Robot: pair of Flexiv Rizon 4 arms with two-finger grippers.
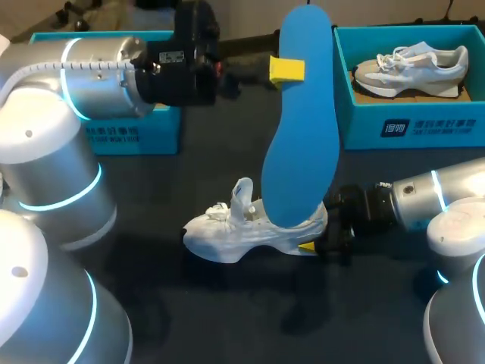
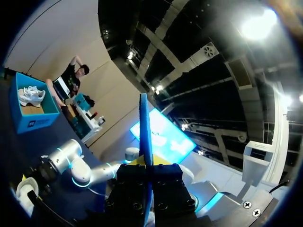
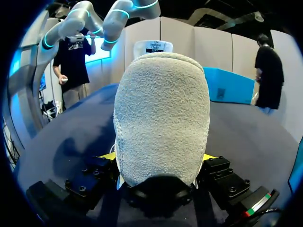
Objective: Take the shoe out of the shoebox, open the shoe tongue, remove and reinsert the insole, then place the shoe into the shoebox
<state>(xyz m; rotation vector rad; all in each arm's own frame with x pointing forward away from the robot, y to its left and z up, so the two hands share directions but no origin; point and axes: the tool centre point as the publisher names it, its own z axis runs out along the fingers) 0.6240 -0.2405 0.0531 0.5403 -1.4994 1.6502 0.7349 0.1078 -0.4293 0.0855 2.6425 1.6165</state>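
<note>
Near tabletop [image 1: 227, 326] centre, clamping shoe [image 1: 227, 231] heel in right claw [image 3: 160, 157], pinching twelve-o'clock end of probably floppy insole [image 1: 303, 152] in left claw [image 1: 290, 70].

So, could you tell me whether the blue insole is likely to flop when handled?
Probably fairly stiff: the insole stands nearly straight, pinched only near its top by the left claw. Likely light too: edge-on it looks thin.

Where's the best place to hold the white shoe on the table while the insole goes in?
Its heel, from behind, as the right gripper holds it: the white shoe stands on its sole, the narrow heel suits a pinch, leaving the opening free for the blue insole.
</note>
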